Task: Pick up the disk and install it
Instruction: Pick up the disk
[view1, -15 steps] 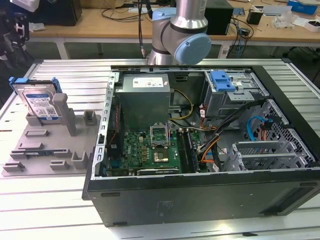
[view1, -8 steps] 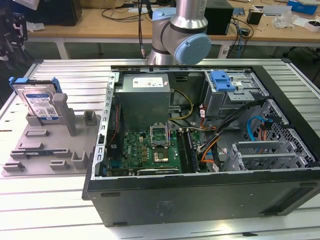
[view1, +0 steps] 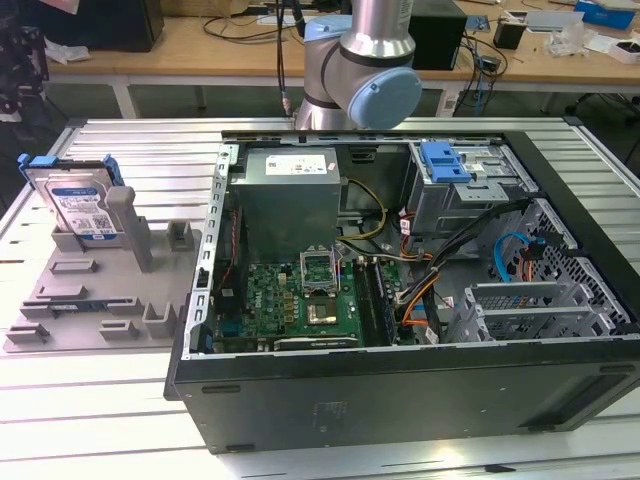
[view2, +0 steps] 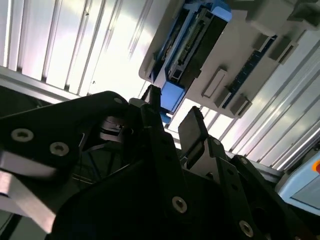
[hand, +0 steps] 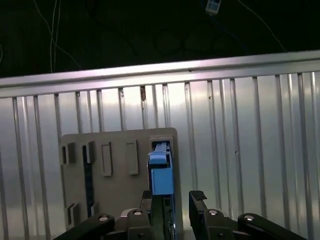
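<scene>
The disk (view1: 80, 205) is a silver drive with a white-and-blue label in a blue carrier. It stands on edge in a slot of the grey fixture (view1: 100, 290) at the exterior view's left. In both wrist views my gripper (hand: 171, 200) (view2: 172, 117) is open, with its black fingers (hand: 197, 197) apart and nothing between them. The disk (hand: 161, 172) (view2: 192, 45) lies beyond the fingertips, well apart from them, roughly in line with the gap. The arm's elbow (view1: 370, 60) shows at the back centre.
An open computer case (view1: 400, 300) lies in the middle of the ribbed metal table (view1: 120, 140). It holds a motherboard, cables, a grey box (view1: 290, 190) and a drive cage with a blue handle (view1: 450, 165). A cluttered bench stands behind.
</scene>
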